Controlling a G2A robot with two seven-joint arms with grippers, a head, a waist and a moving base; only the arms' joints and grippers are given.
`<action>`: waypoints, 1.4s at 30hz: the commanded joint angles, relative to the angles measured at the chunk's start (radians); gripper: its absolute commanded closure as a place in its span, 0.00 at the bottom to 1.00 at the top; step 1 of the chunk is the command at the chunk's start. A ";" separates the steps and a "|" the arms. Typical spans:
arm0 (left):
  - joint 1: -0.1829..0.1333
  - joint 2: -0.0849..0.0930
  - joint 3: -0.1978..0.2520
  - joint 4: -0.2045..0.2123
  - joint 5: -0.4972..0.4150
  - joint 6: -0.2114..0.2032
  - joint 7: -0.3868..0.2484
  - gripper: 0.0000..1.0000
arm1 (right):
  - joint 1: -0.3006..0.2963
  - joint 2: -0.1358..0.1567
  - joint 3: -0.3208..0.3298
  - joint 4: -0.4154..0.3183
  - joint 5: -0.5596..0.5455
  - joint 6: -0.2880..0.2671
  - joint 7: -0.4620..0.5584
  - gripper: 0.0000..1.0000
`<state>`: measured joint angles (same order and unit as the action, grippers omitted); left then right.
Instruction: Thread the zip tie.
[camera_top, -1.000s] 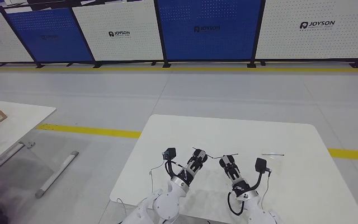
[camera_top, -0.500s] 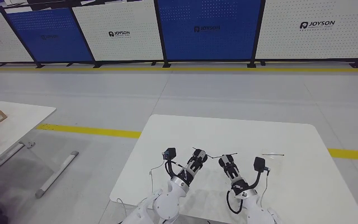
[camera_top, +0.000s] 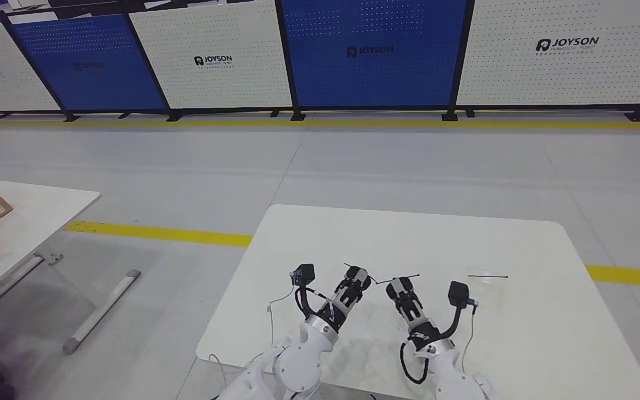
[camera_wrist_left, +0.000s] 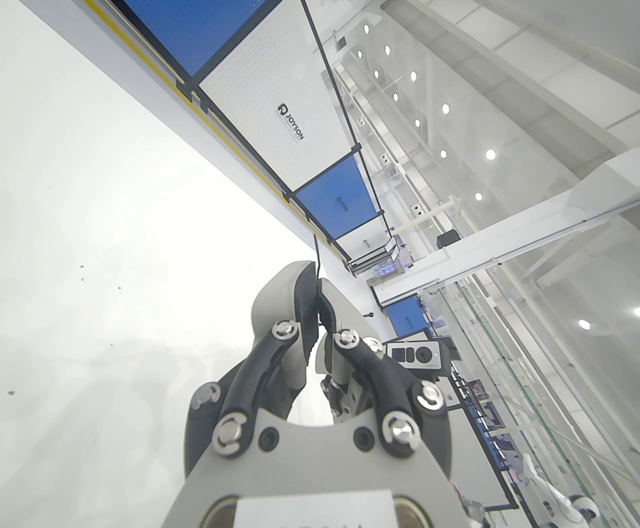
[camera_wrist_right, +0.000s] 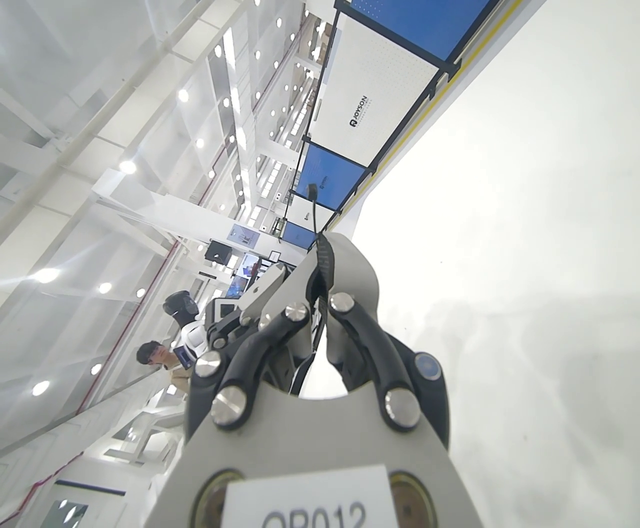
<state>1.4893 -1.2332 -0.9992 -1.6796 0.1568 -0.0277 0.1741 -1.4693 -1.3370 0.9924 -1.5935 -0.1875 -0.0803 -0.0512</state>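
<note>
Two thin black zip ties are held above the bench (camera_top: 420, 230), in the lower centre of the top view, one in each gripper. In the right wrist view the head end (camera_wrist_right: 313, 200) of the right one pokes out past the fingertips, ending in a small square head. In the left wrist view a plain, narrow length of the left one sticks out beyond the tips. The stretch between the two grippers is too thin to follow in the top view, and I cannot tell whether the tail has entered the head.

The left gripper (camera_top: 357, 282) sits just right of centre low in the frame. Its fingers (camera_wrist_left: 300, 300) are pressed together with one strip pinched between the dark pads. The right gripper (camera_top: 399, 289) is just beside it to the right, tips angled toward the left one. It is likewise closed tight on the other tie (camera_wrist_right: 322, 247).

A third tie (camera_top: 487, 276) lies flat on the bench to the right of the right gripper, apart from it. The bench is white and fills the lower middle and right of the frame. A yellow floor line (camera_top: 160, 234) runs behind it. Blue and white panels (camera_top: 370, 50) stand along the top of the frame, and another white table (camera_top: 40, 210) shows at the left edge.
</note>
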 joint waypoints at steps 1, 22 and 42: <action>0.000 0.000 0.000 0.000 0.000 0.000 0.000 1.00 | 0.002 -0.002 0.000 0.005 0.001 -0.002 -0.003 1.00; 0.000 -0.008 -0.010 -0.002 -0.074 -0.003 0.004 1.00 | 0.000 -0.003 0.001 0.004 0.001 -0.002 -0.002 1.00; 0.029 -0.009 -0.072 -0.021 -0.241 -0.080 -0.104 1.00 | 0.020 -0.015 0.020 0.030 0.090 -0.061 0.078 1.00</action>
<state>1.5181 -1.2420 -1.0705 -1.7015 -0.0813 -0.1076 0.0718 -1.4486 -1.3512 1.0115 -1.5636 -0.0990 -0.1380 0.0277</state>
